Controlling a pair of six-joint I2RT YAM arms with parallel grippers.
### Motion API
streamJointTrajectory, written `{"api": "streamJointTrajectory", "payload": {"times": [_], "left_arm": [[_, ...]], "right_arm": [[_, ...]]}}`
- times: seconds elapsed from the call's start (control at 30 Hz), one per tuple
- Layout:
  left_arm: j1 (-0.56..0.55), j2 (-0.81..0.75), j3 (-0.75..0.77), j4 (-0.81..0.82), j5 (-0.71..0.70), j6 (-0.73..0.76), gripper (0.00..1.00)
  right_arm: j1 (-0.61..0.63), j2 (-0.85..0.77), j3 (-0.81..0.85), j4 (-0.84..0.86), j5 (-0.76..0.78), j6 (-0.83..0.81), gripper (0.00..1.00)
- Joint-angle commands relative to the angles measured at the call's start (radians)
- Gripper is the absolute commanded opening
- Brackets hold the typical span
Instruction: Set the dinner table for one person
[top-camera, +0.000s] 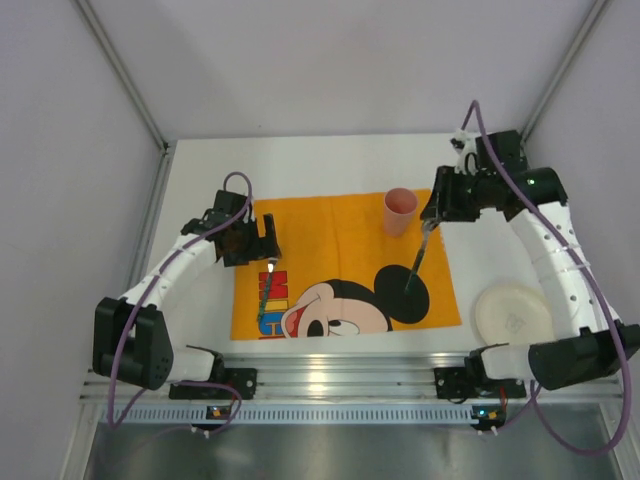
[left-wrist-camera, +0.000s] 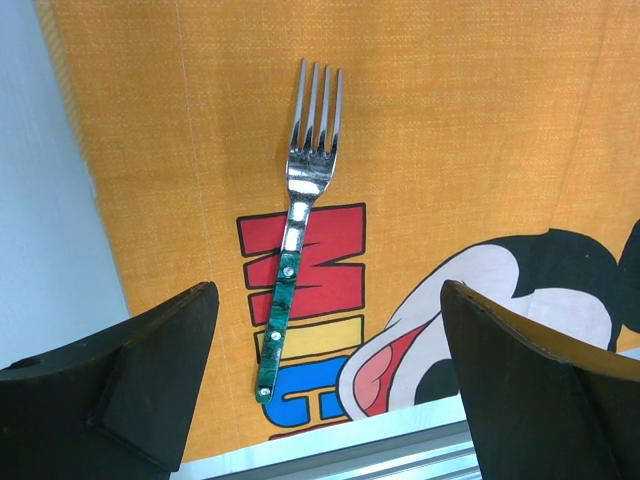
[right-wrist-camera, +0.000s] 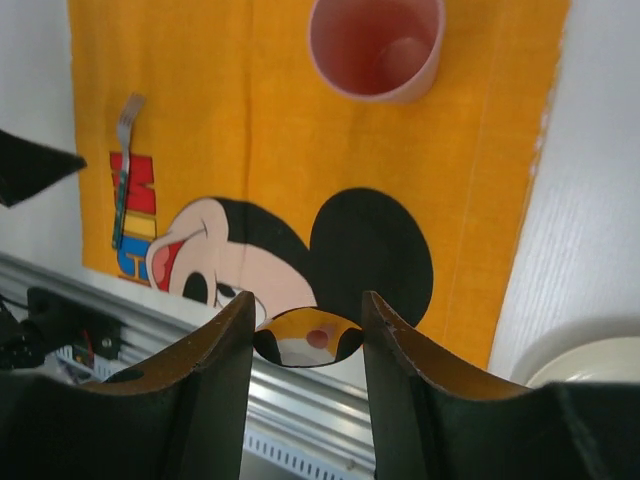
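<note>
plain white dinner table (top-camera: 330, 165) with ridged rail (top-camera: 330, 378); left end effector (left-wrist-camera: 327, 292) spread wide, right end effector (right-wrist-camera: 305, 300) pinching a spoon (right-wrist-camera: 303, 345).

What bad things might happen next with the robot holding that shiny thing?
The right end effector holds what looks like a spoon by one end, so it may slip and drop. The pink cup stands close by, so a swing might topple it.

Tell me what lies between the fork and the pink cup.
Nothing but bare orange cloth between fork and cup, clearest in the right wrist view.
</note>
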Motion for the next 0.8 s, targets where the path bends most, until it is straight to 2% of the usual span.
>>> {"api": "streamJointTrajectory", "payload": {"times": [0.0, 0.13, 0.23, 0.47, 0.77], "left_arm": [[-0.007, -0.038, 0.012, 0.008, 0.010, -0.003, 0.98], [-0.007, -0.072, -0.008, -0.013, -0.009, 0.003, 0.98], [-0.007, -0.101, -0.036, -0.018, -0.007, -0.004, 0.98], [-0.007, -0.151, -0.050, -0.047, -0.015, -0.009, 0.98], [-0.007, -0.182, -0.047, -0.068, -0.035, -0.017, 0.98]], "right_arm": [[0.073, 0.026, -0.093, 0.008, -0.073, -0.002, 0.00], [0.194, 0.056, -0.177, 0.055, -0.001, 0.018, 0.00], [0.234, 0.093, -0.228, 0.115, 0.036, 0.033, 0.00], [0.239, 0.236, -0.231, 0.229, 0.083, 0.030, 0.00], [0.250, 0.378, -0.217, 0.379, 0.083, 0.102, 0.00]]}}
